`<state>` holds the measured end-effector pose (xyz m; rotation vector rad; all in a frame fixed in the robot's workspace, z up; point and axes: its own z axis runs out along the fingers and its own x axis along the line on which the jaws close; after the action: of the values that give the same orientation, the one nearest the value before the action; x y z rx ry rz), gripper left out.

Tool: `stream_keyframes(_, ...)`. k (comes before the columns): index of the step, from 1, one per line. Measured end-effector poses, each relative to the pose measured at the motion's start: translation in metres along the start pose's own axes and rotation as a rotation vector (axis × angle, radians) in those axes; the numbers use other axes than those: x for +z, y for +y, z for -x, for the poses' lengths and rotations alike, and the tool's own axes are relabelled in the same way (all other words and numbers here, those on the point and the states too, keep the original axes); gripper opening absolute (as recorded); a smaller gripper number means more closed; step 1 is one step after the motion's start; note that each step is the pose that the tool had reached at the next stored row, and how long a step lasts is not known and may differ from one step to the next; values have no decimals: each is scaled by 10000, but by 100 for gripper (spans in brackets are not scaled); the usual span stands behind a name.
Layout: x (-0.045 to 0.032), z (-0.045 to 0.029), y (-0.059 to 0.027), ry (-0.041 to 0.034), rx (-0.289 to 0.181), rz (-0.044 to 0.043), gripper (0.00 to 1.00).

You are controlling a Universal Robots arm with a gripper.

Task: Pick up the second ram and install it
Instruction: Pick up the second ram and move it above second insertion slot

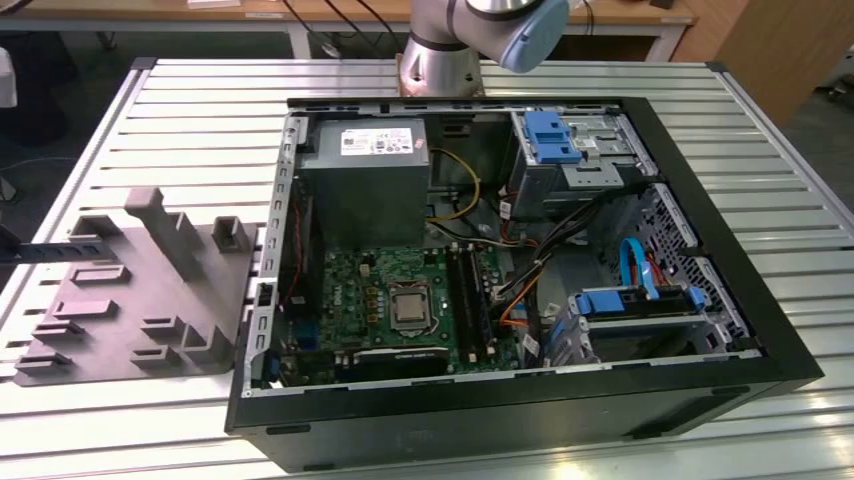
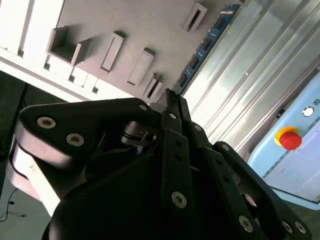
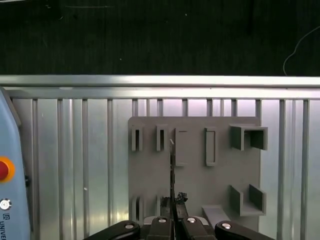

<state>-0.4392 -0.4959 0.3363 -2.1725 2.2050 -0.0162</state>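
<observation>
Blue second ram [image 2: 208,42] pinched edge-on by the gripper [image 2: 170,97], at gray tray [image 2: 150,25].

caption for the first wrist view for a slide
Gripper shut on the second ram, held edge-on over the gray tray.

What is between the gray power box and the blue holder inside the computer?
Yellow and black wires loop between the power box and the blue holder, seen in the exterior view.

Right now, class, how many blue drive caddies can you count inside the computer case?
2. One caddy sits near the power supply; the other caddy lies nearer the camera, toward the exterior view's right. More may be hidden.
</observation>
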Motion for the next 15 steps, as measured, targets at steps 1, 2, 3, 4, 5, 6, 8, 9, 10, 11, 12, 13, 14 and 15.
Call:
stream_keyframes(1, -36, 3, -1, 1, 0, 1, 13)
stream_keyframes(2, -71, 6, -2, 1, 1, 1, 13)
stream_keyframes(3, -107, 10, -4, 0, 0, 0, 13)
stream_keyframes(4, -140, 14, -5, 1, 1, 1, 13)
stream_keyframes(5, -171, 18, -6, 2, 0, 1, 13)
stream_keyframes(6, -202, 23, -7, 3, 1, 0, 13)
stream_keyframes(8, -262, 33, -10, 7, 0, 0, 13)
stream_keyframes(9, -290, 39, -11, 8, 0, 1, 13)
stream_keyframes(10, -316, 46, -12, 9, 0, 0, 13)
stream_keyframes(11, -341, 53, -13, 10, 0, -1, 13)
stream_keyframes(12, -368, 58, -14, 10, 0, -2, 13)
stream_keyframes(13, -396, 63, -15, 10, -1, -3, 13)
stream_keyframes(14, -425, 69, -16, 10, -1, -3, 13)
stream_keyframes(15, -454, 74, -17, 11, 0, -3, 13)
